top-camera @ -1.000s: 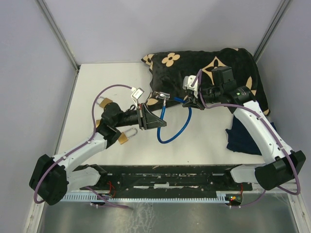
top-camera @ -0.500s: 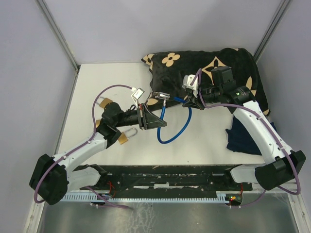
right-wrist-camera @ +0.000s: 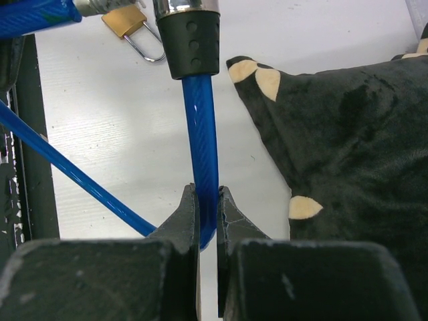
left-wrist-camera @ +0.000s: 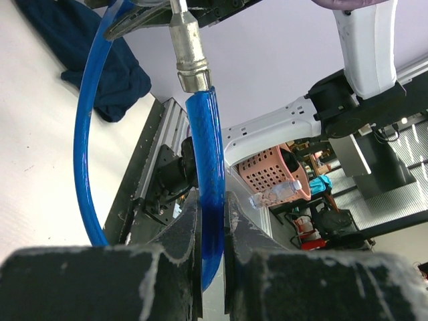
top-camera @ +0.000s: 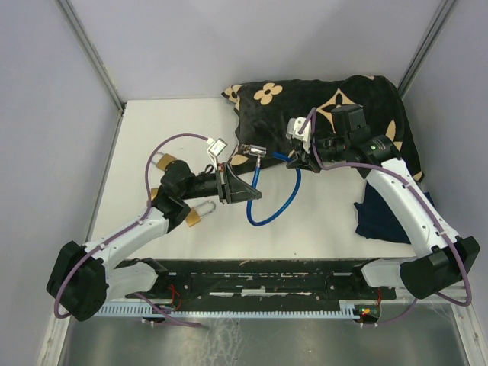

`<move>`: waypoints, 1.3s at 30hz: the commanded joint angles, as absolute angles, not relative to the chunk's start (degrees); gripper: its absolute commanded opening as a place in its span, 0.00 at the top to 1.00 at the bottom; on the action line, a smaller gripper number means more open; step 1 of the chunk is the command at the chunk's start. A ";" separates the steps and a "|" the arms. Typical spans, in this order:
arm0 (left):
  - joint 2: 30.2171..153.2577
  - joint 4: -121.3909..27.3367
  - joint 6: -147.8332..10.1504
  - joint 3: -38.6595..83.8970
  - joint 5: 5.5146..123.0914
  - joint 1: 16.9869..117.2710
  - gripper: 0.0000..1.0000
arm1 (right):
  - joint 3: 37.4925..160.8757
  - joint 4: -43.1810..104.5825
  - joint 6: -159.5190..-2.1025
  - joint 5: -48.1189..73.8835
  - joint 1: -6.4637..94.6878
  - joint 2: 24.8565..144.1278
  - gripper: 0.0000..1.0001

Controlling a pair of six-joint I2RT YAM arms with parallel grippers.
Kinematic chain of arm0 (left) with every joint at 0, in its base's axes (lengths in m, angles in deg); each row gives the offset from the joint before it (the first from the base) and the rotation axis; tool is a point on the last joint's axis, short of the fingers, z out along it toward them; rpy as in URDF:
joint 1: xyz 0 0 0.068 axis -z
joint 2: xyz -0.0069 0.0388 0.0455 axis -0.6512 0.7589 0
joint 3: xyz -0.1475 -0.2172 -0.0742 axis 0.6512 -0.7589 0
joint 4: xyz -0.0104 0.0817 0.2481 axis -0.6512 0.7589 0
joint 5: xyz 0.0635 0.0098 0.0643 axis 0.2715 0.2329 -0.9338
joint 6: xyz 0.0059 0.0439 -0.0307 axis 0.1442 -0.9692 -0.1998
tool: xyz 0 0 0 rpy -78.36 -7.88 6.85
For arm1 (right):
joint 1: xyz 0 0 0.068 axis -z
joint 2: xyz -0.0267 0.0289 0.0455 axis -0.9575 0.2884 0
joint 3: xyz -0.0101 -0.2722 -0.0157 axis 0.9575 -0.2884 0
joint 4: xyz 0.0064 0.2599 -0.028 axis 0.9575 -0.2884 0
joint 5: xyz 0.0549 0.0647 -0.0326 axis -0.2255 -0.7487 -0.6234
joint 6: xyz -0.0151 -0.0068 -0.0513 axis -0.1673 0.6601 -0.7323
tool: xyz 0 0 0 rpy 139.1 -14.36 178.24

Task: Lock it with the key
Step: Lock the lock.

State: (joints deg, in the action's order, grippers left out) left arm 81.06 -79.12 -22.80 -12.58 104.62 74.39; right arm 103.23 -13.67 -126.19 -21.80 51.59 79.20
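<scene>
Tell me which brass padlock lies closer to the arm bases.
The near padlock, just right of the left arm, its shackle pointing away from that arm. The far padlock lies farther back.

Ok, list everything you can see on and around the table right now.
cable lock: one, blue, looped at table centre
padlocks: three, brass, left side
left wrist camera: one, silver-white, left of centre
blanket: one, black with beige flowers, far right
cloth: one, dark navy, right edge
table: one, white
left gripper: black, shut on cable lock
right gripper: black, shut on cable lock
</scene>
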 commanded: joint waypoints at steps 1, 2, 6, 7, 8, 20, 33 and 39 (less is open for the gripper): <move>81.87 -80.08 -20.60 -11.87 104.30 73.70 0.97 | 105.03 -12.91 -129.09 -23.67 51.41 76.80 0.98; 82.09 -80.08 -20.53 -11.66 104.36 73.68 0.97 | 104.93 -12.96 -129.18 -23.64 51.44 76.84 0.98; 82.70 -80.00 -20.26 -11.40 104.55 73.64 0.97 | 105.09 -13.37 -129.69 -23.45 51.37 76.65 0.98; 82.72 -79.99 -20.20 -11.53 104.49 73.59 0.97 | 105.09 -13.54 -129.83 -23.43 51.42 76.63 0.98; 82.64 -79.99 -20.15 -11.64 104.32 73.51 0.97 | 105.10 -13.84 -130.31 -23.54 51.41 76.62 0.98; 83.58 -80.87 -25.81 -11.29 104.48 72.56 0.97 | 104.70 -19.91 -143.67 -23.79 50.24 76.27 0.98; 85.28 -76.25 -42.97 -8.52 114.48 71.70 0.97 | 113.89 -32.84 -163.81 -20.96 49.67 79.66 0.98; 85.21 -77.38 -39.37 -7.58 117.41 71.68 0.97 | 120.29 -38.29 -165.64 -16.94 47.71 81.94 0.98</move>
State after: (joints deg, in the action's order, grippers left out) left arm 85.08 -76.30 -40.46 -10.37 115.31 72.57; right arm 116.10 -32.78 -160.38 -19.40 49.58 81.71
